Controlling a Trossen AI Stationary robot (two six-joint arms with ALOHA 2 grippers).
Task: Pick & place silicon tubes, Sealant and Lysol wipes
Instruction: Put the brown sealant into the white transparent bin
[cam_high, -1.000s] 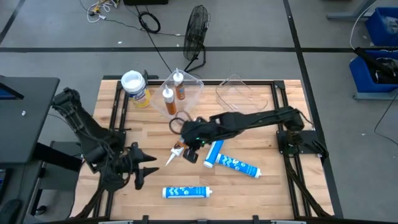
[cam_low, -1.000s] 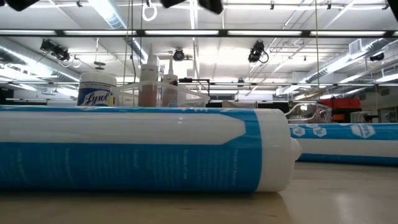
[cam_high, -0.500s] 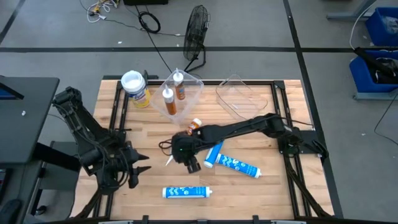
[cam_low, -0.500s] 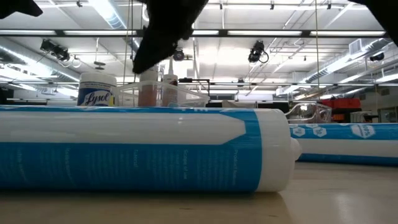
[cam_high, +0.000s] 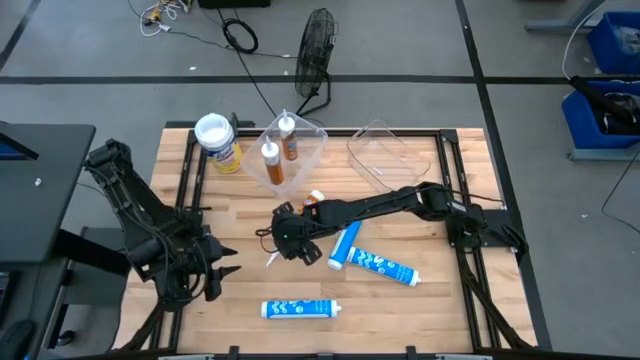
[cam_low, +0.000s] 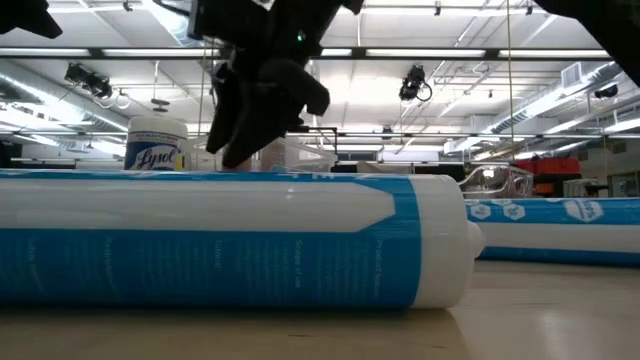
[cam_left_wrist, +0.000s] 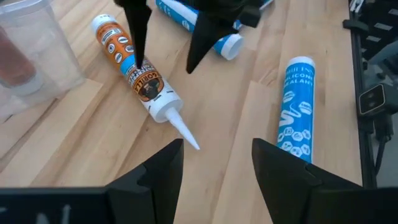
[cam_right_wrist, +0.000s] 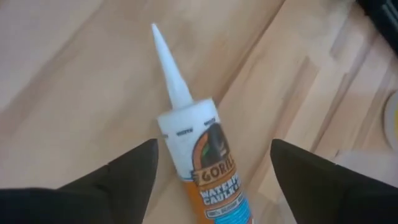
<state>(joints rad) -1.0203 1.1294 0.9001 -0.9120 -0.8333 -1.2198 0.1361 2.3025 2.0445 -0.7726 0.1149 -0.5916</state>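
Note:
An orange-brown tube with a white nozzle (cam_right_wrist: 199, 146) lies flat on the table; it also shows in the left wrist view (cam_left_wrist: 140, 78) and the high view (cam_high: 314, 199). My right gripper (cam_high: 288, 238) is low over it and open. Its two fingers (cam_left_wrist: 138, 37) stand on either side of the tube's body just behind the nozzle, and I see no touch. My left gripper (cam_high: 225, 272) is open and empty near the table's front left. The yellow Lysol wipes canister (cam_high: 218, 142) stands upright at the far left.
A clear bin (cam_high: 300, 140) at the back holds two upright orange tubes; a second clear bin (cam_high: 380, 150) stands to its right. Three blue-and-white sealant tubes lie on the table: one near the front edge (cam_high: 300, 309), two right of my right gripper (cam_high: 385, 266).
My right gripper has gone down and toward the table's near left, ending low over the lying orange tube with its fingers astride it. My left gripper has drawn back a little toward the table's left edge. The tube has stayed where it was.

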